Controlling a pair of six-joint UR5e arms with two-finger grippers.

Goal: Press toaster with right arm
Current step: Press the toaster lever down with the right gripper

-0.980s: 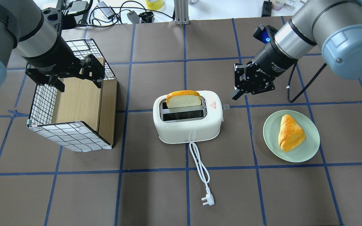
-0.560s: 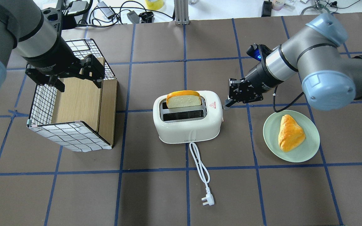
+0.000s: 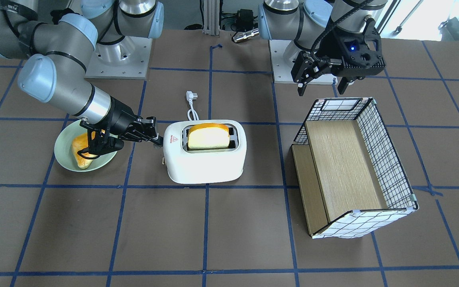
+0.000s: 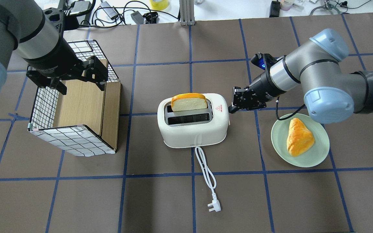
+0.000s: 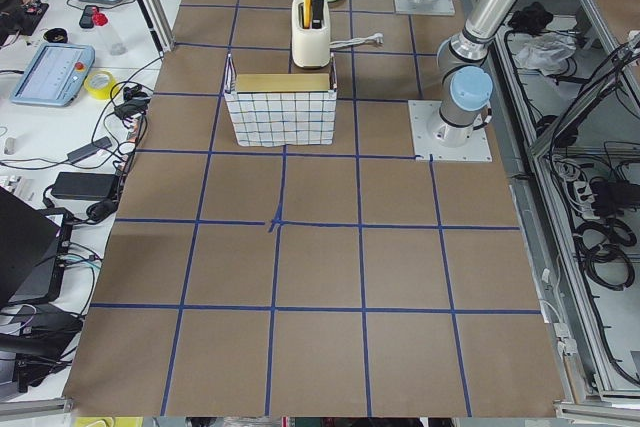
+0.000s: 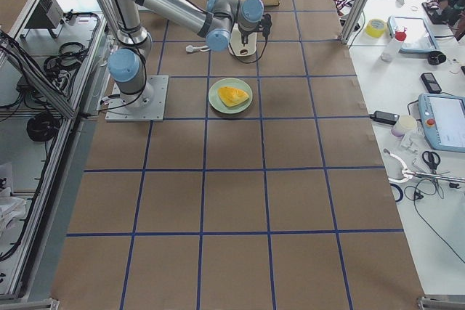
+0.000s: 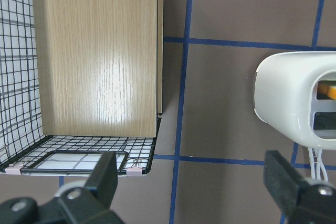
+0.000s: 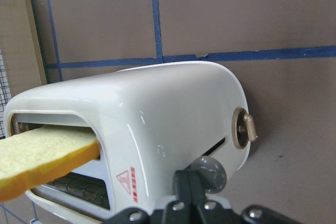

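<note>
The white two-slot toaster stands mid-table with a bread slice upright in its far slot. It also shows in the front view and the right wrist view. My right gripper is shut and empty, its tips at the toaster's right end. In the right wrist view the shut fingertips sit right beside the grey lever knob; I cannot tell whether they touch. My left gripper is open and empty above the wire basket.
A green plate with a pastry lies just right of the toaster, under the right forearm. The toaster's white cord and plug trail toward the front. A brown dial sits on the toaster's end.
My right arm has swung left and lowered, bringing the shut gripper from behind the plate to the toaster's lever end. The left arm and the toaster have not moved.
</note>
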